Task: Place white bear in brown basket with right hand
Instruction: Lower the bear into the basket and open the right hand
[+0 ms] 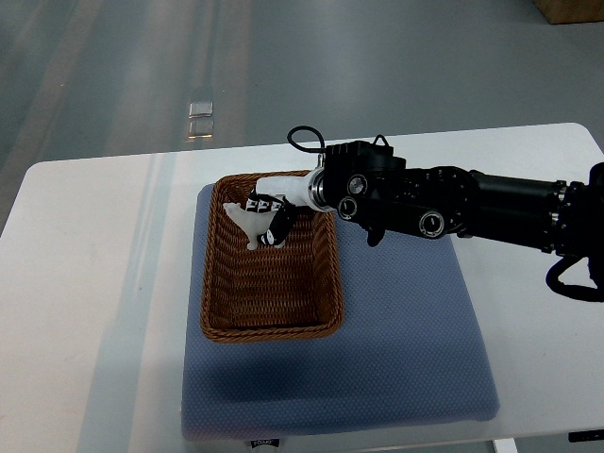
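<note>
The brown wicker basket [272,326] sits on a blue mat [406,330] in the top view. My right arm comes in from the right edge, and its hand [271,215] reaches over the basket's far right corner. The fingers are curled on the white bear [243,220], which hangs inside the far end of the basket, just above or touching its floor. Part of the bear is hidden by the fingers. The left arm does not show.
The mat lies on a white table [85,283]. A small shiny object [200,118] lies on the grey floor beyond the table's far edge. A cardboard box corner [571,9] shows at the top right.
</note>
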Robot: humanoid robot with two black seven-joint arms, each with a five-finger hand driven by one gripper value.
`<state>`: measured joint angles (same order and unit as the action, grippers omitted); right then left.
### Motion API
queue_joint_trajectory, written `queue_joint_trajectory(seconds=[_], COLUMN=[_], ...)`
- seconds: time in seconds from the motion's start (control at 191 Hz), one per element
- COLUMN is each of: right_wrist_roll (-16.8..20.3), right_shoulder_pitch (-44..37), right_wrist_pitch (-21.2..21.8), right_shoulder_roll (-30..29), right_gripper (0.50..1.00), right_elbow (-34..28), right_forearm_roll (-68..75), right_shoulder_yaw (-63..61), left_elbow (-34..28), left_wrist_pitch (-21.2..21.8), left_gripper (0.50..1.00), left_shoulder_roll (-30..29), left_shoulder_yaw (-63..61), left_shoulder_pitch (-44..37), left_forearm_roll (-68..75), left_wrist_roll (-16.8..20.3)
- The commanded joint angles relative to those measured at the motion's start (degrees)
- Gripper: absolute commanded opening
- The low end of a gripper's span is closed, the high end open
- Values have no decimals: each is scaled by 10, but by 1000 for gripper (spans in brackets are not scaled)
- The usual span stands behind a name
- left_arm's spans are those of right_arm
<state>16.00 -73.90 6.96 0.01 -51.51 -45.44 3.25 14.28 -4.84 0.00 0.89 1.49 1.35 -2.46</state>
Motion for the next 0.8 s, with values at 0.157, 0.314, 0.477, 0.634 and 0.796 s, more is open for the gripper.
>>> queue_joint_trajectory(seconds=[0.157,0.314,0.477,0.634,0.796], right_wrist_roll=[0,0,0,0,0], right_shoulder_pitch=[15,20,19,18,17], right_wrist_pitch=[-2,-2,-3,-3,-2], right_shoulder_roll=[0,0,0,0,0], right_gripper=[504,529,586,686,764], right_elbow=[9,9,9,9,9], right_forearm_roll=[0,0,1,1,3], right_shoulder_yaw=[0,-1,-4,-8,-8], left_elbow=[1,1,1,-1,-1], left_wrist_pitch=[0,0,0,0,0], left_gripper=[1000,1000,1000,1000,1000], left_shoulder_roll=[0,0,0,0,0], left_shoulder_yaw=[0,1,1,1,1], left_shoulder_pitch=[0,0,0,0,0], left_forearm_roll=[0,0,0,0,0], left_wrist_roll=[0,0,0,0,0])
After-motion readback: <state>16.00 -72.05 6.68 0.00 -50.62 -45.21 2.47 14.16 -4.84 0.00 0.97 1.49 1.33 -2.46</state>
